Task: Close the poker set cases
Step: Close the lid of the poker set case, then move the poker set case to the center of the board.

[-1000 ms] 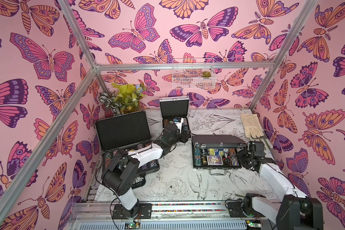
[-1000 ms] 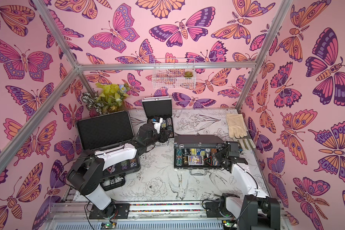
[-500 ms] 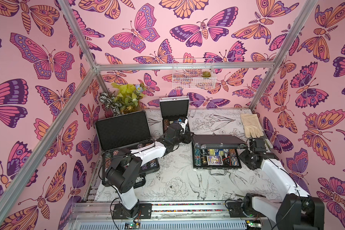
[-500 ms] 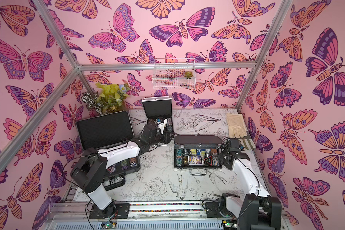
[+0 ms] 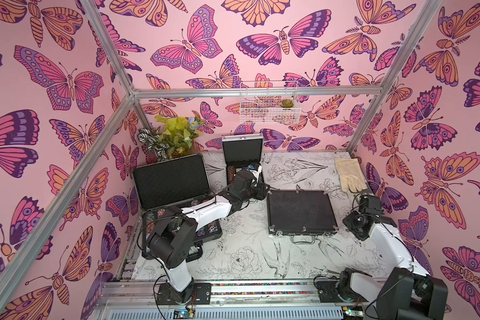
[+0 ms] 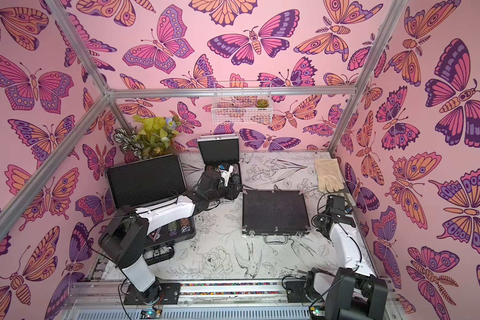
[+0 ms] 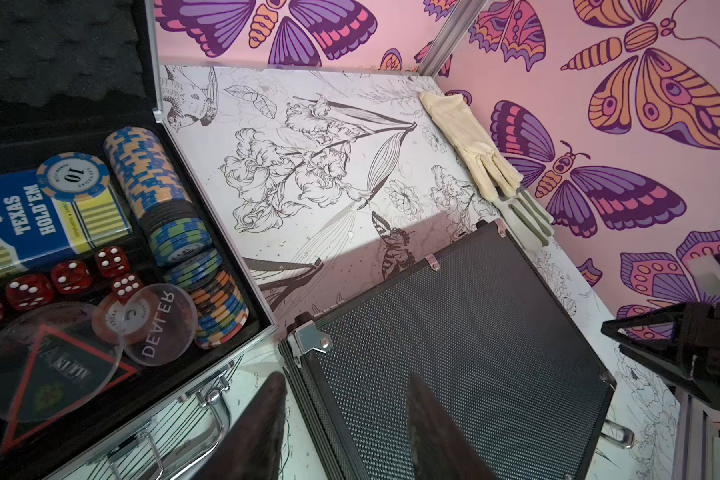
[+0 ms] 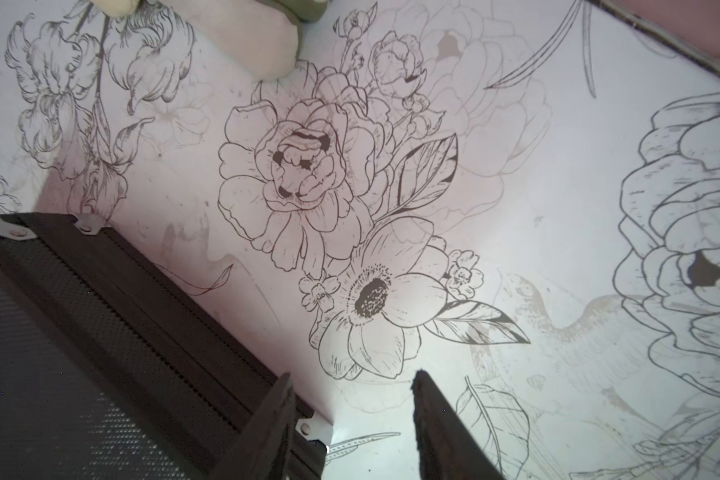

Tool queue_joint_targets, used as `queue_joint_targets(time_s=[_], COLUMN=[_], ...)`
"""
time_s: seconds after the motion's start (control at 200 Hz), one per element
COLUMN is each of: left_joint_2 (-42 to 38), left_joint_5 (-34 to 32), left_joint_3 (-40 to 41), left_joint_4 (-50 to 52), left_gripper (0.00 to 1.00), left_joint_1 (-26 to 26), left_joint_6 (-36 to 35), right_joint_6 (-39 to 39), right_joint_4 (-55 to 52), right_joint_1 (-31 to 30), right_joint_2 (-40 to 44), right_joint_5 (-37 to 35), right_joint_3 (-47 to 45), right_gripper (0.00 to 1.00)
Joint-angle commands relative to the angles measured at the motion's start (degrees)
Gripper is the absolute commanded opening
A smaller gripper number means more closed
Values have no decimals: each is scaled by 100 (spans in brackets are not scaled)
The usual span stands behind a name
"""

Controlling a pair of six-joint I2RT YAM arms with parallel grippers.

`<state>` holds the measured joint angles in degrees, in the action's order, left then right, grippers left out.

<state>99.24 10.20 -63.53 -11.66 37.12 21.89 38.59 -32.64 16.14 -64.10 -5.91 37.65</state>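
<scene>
1. Medium black case (image 5: 301, 212): lid down, lying flat on the worktop (image 5: 233, 257), centre-right, with its handle (image 5: 302, 239) facing the arm bases.
2. Small silver case (image 5: 243, 151): open at the back centre, lid upright. The left wrist view shows chips (image 7: 150, 174), red dice (image 7: 71, 276), a blue card box (image 7: 30, 220) and a clear dealer button (image 7: 161, 324) in the tray.
3. Large black ribbed case (image 5: 169, 180): open on the left side, lid tilted up and back. Its tray is partly hidden under the left arm, with some chip rows visible.
4. Left pincer (image 7: 346, 428): released, fingers apart, nothing between them. It is over the corner of the medium black case nearest the small silver case, between the two. I can't tell whether it touches the lid.
5. Right pincer (image 8: 350, 432): released, gap empty. It sits just beside the medium black case's right edge, above bare worktop, with one finger near a metal corner fitting. No contact is visible.
6. Cream glove (image 5: 348, 173): flat at the back right near the wall, apart from all three cases.
7. Count: one case shut, two open.
</scene>
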Motion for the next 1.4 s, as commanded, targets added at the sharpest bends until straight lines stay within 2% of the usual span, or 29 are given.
queue_joint_targets(time_s=[0.0,0.15,0.291,0.486,0.551,0.616,0.726,1.002,1.393], left_joint_2=[69,214,363,489,476,504,646,1093,1720], left_joint_5=[93,224,186,364,457,642,939,1154,1370], left_joint_3=[-149,-251,-389,-469,-420,-405,-449,-578,-1349], left_joint_4=[330,681,1362,2069,2102,2105,2115,2159,2151], left_gripper=[48,47,49,53,54,54,54,53,47], left_joint_1=[134,274,295,295,302,300,368,488,673], left_joint_6=[-145,-152,69,427,561,681,818,957,893], right_joint_6=[-451,-676,-940,-1024,-1053,-1064,-1024,-749,-676], right_joint_4=[-63,267,86,161,166,162,217,333,260], right_joint_1=[30,-188,-547,-647,-667,-674,-675,-680,-678], right_joint_2=[-105,-200,-533,-756,-795,-840,-887,-922,-1045], right_joint_5=[162,853,946,1073,1092,1129,1173,990,788], right_joint_3=[463,519,790,788,788,780,697,416,430], right_gripper=[46,43,46,53,60,62,62,62,62])
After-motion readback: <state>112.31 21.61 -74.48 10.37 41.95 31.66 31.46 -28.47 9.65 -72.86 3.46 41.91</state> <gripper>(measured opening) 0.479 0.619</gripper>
